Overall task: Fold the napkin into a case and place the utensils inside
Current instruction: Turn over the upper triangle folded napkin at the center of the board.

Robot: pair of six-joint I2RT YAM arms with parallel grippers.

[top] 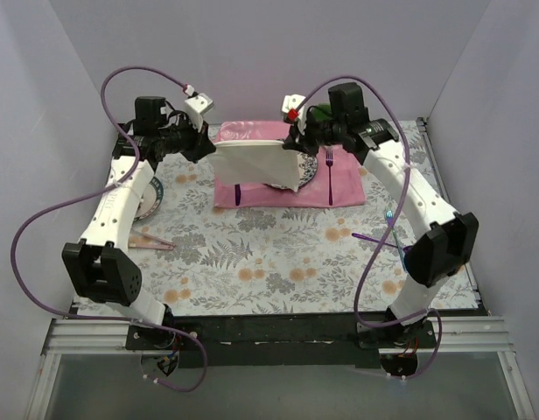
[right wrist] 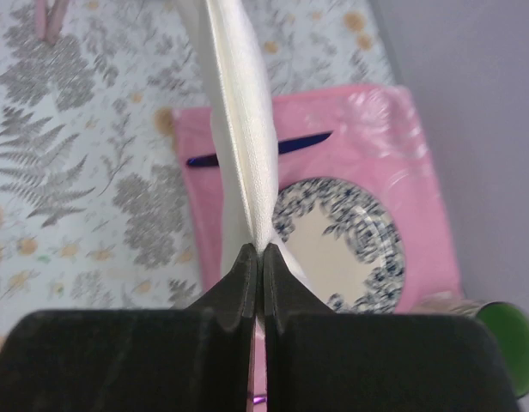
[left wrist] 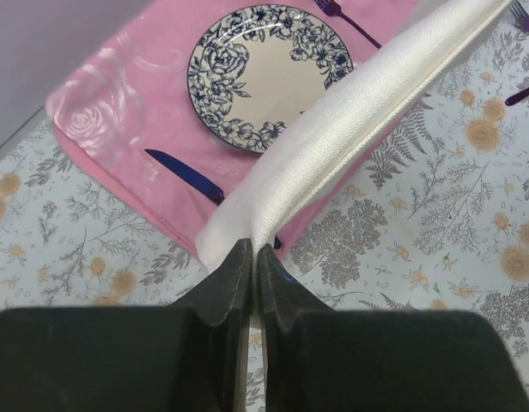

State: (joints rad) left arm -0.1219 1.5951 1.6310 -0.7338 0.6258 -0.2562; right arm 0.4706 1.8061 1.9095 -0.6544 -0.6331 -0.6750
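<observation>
The cream-white napkin (top: 255, 164) hangs stretched between my two grippers above the pink placemat (top: 339, 185). My left gripper (top: 206, 145) is shut on its left top corner, and my right gripper (top: 292, 140) is shut on its right top corner. In the left wrist view the fingers (left wrist: 239, 275) pinch the cloth (left wrist: 359, 112), which runs up to the right as a doubled band. The right wrist view shows the jaws pressed on the napkin (right wrist: 243, 129) edge-on. Shiny purple and teal utensils (top: 376, 239) lie on the floral tablecloth at the right, under the right arm.
A blue-flowered plate (left wrist: 269, 73) sits on the placemat, with a dark knife (left wrist: 183, 172) on its left and a dark fork (top: 329, 162) on its right. A second plate (top: 152, 203) lies under the left arm. A green cup (right wrist: 509, 343) stands at the back.
</observation>
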